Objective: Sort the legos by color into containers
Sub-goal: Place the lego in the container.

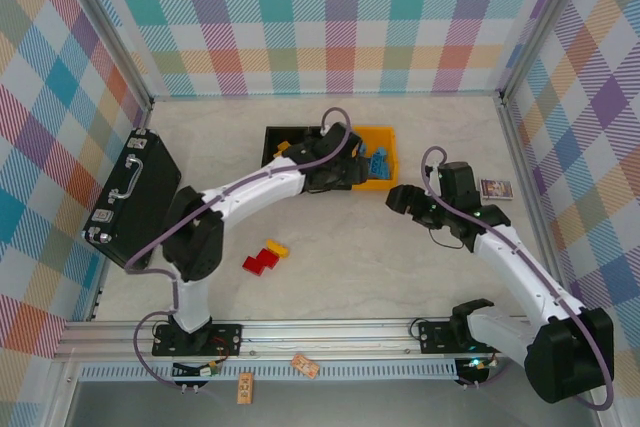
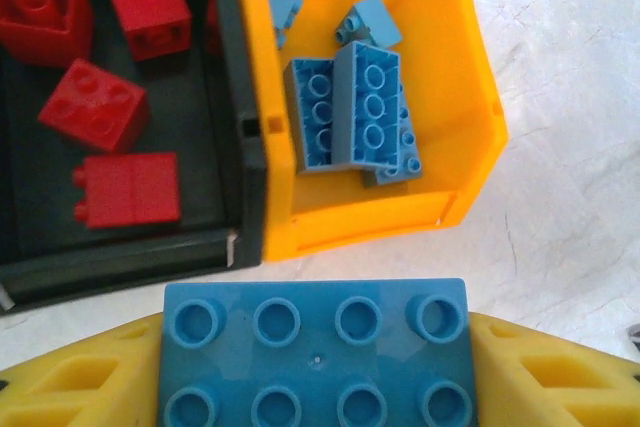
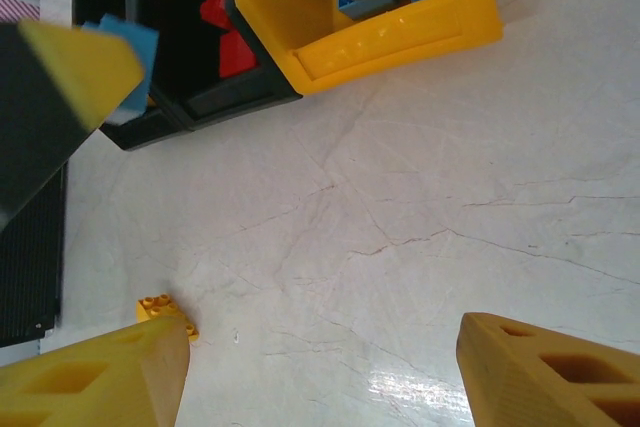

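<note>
A black briefcase (image 1: 135, 197) with a handle lies at the left edge of the counter (image 1: 400, 277). A small picture card (image 1: 497, 188) lies at the far right. Both are well apart from the bricks. The left arm (image 1: 260, 187) reaches across to the bins and hides the middle of their row in the top view.

The left fingers (image 2: 75, 382) are clenched on a blue brick (image 2: 315, 347). It is flat, with two rows of studs facing up, and it is close to the yellow-orange bin (image 2: 470, 77) but not in it. Inside this bin lie several blue bricks (image 2: 355, 117), some piled on each other. The black bin (image 2: 245, 97) touching its left side holds red bricks (image 2: 100, 112). A second black bin (image 1: 283, 139) stands further left. Nearer on the counter, loose red bricks (image 1: 260, 264) and one yellow brick (image 1: 276, 247) lie close together.

The right fingers (image 3: 535, 367) are released, with nothing between them, over bare counter.

The counter is pale, like marble, with thin dark veins. Walls (image 1: 320, 17) of coloured check pattern close three sides, and a metal rail (image 1: 330, 332) runs along the near edge.
</note>
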Controlling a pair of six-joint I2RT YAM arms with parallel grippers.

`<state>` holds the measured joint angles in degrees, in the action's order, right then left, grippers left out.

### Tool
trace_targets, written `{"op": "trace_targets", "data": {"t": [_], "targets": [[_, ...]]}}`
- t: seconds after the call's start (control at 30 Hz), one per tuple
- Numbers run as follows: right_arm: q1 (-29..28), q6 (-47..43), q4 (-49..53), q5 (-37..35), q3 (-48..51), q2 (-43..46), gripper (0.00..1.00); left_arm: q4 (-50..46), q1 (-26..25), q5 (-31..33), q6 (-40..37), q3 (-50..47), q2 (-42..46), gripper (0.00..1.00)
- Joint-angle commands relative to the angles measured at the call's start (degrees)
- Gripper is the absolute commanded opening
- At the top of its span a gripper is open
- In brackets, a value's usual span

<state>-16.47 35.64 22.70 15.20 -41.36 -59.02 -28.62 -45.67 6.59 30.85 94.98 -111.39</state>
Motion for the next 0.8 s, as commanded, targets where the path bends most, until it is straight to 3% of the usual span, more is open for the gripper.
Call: {"op": "trace_targets", "data": {"t": [0.0,0.4,0.77], "targets": [[0.5,1.1,1.5,-0.3,0.9,1.4,0.71,-5.7,-0.4,-0.9,0.3,8.6,-5.2,0.61],[2.4,-0.5,4.3,-1.4,1.6,4.1,0.71,-19.6,1.4,0.9,-3.0,46.1,-29.7,0.61],[3.5,-1.9,5.3,-0.9,1.6,4.9,0.71,-15.1,4.2,-1.6,-3.1,50.1,-34.4,0.61]]}}
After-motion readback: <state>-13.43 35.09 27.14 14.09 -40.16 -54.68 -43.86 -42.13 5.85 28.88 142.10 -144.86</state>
